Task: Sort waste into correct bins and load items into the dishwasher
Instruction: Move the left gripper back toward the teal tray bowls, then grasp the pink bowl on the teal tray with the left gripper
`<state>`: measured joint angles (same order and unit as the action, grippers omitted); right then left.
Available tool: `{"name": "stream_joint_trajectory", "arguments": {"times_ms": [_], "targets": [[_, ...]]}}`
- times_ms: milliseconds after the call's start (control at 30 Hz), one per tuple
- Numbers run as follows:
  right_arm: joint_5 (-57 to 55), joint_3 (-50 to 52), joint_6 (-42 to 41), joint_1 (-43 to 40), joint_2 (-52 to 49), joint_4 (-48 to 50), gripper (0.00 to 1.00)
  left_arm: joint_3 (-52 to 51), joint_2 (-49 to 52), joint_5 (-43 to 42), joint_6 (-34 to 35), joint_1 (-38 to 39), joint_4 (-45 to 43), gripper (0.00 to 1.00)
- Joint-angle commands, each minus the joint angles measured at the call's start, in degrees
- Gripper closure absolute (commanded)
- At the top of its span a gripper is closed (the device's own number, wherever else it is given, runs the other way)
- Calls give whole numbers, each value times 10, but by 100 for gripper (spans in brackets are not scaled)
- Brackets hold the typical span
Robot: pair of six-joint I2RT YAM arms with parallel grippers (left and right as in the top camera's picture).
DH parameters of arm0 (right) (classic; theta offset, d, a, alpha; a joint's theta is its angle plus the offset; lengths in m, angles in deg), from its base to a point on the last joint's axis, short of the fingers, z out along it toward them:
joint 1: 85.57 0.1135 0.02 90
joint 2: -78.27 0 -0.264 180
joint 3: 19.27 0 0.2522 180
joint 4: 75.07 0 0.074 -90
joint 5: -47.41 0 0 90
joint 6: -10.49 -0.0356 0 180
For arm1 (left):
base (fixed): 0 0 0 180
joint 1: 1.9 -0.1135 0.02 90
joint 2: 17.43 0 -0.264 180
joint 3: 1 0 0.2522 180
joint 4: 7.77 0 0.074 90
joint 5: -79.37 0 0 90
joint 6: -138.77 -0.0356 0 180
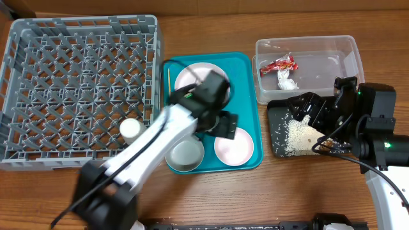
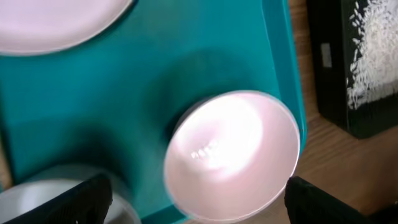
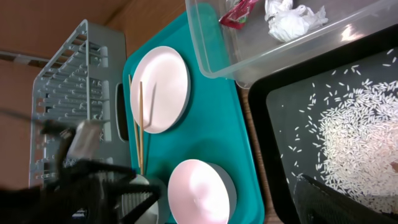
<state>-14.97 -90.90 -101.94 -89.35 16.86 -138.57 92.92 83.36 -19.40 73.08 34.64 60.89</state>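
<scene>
My left gripper [image 1: 220,124] is open and empty, low over the teal tray next to a pale pink bowl [image 1: 231,145]. In the left wrist view the bowl [image 2: 233,155] sits just ahead of the open fingers [image 2: 199,208]. A pink plate [image 1: 201,76], a chopstick [image 1: 169,80] and a white bowl [image 1: 185,153] also lie on the tray. A small white cup [image 1: 130,130] stands in the grey dish rack [image 1: 38,147]. My right gripper [image 1: 312,114] is open over the black tray [image 1: 276,144] holding rice [image 1: 299,135]. The clear tub [image 1: 345,48] holds the red wrapper [image 1: 279,64] and paper wad [image 1: 287,81].
The teal tray [image 1: 246,70] lies between the rack and the two bins. The right wrist view shows the plate [image 3: 158,87], chopstick [image 3: 140,124], pink bowl [image 3: 199,190], tub [image 3: 211,50] and rice [image 3: 348,130]. My left arm crosses the table's front from the lower left.
</scene>
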Motion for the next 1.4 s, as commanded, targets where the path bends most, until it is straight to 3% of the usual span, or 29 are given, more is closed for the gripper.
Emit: {"name": "stream_joint_trajectory", "arguments": {"times_ms": [0,233,500,567,767,933,1033,1200,1367], "targets": [[-6,-11,4,-3,5,-4,0,90,80,15,14,22,24,11],[-6,-11,33,-3,5,-21,0,116,151,13,5,24,47,27],[-6,-11,35,-3,5,-21,0,108,152,22,-124,25,51,37],[-6,-11,35,-3,5,-22,0,98,152,56,-125,23,51,43],[-6,-11,35,-3,5,-23,0,71,153,81,-126,16,30,45],[-6,-11,35,-3,5,-23,0,58,155,77,-128,16,15,55],[-6,-11,35,-3,5,-23,0,58,155,77,-128,16,14,72],[-6,-11,35,-3,5,-23,0,58,166,77,-131,16,13,69],[-6,-11,40,-3,5,-26,0,58,189,58,-139,16,12,73]]}}
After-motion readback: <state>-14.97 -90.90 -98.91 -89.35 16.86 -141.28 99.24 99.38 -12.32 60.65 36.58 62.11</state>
